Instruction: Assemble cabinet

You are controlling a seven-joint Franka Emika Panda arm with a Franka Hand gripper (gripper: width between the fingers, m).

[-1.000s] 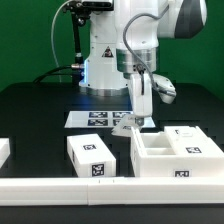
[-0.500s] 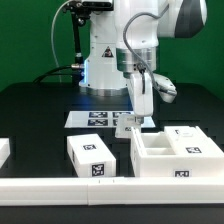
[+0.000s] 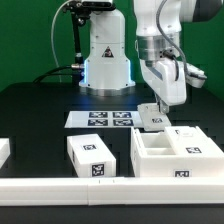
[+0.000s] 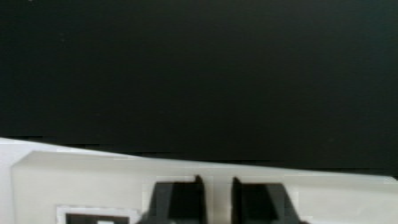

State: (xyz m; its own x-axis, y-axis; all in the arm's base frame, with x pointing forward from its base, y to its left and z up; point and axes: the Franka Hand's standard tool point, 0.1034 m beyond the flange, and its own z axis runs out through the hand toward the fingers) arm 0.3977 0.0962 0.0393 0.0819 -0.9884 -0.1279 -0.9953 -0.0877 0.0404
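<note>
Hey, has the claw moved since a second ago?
Yes. The claw has shifted toward the exterior view's right, from over the marker board's right end to just beyond it.

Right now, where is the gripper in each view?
Exterior view: gripper right of centre, just above a small white part, between the marker board and the cabinet.
Wrist view: gripper seen as two dark fingers close together over a white tagged surface; I cannot tell which part that is.
Shared landmark: the black table, which fills most of the wrist view.
</note>
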